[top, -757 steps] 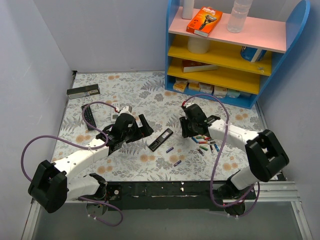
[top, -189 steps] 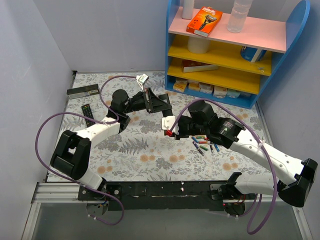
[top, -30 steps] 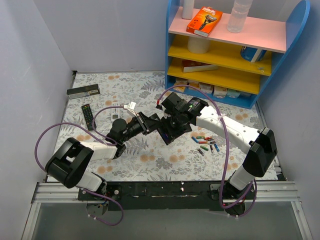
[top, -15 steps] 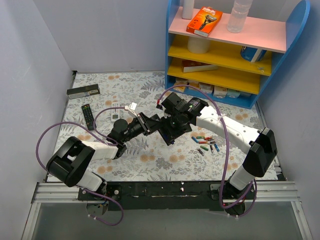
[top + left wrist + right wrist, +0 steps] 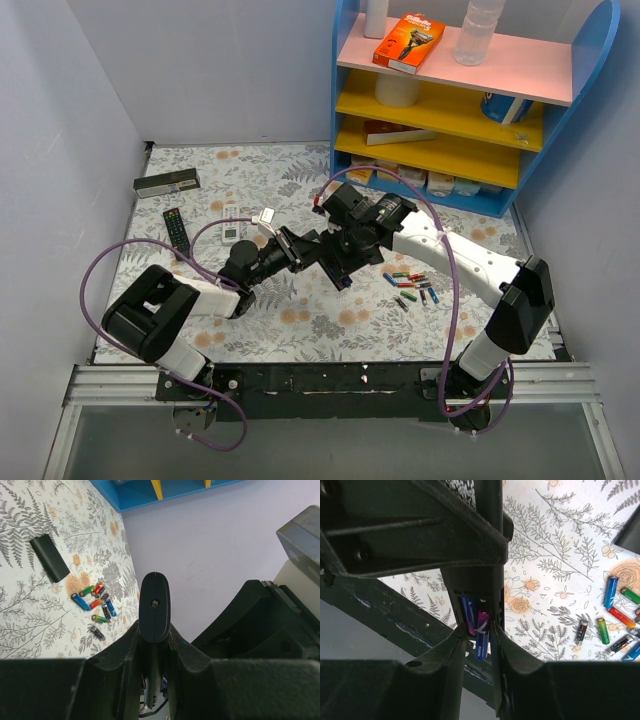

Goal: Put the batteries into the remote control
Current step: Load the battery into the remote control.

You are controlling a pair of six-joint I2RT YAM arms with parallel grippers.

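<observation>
Left of centre, left end effector (image 5: 154, 641) is clamped tight on the remote control (image 5: 154, 605), holding it off the counter (image 5: 320, 330) with one end sticking out past the fingers. Right end effector (image 5: 479, 632) meets it, nearly closed, opening around a purple battery (image 5: 482, 636). That battery's upper end sits in the remote's open bay, beside a second battery (image 5: 468, 616) inside. Loose batteries (image 5: 410, 287) lie clustered on the counter further right, near a flat black piece (image 5: 49, 564).

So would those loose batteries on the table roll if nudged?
Probably: the batteries lie flat as smooth round cylinders, so a sideways push likely rolls them. Packed close, one would probably bump its neighbours. They look stiff.
</observation>
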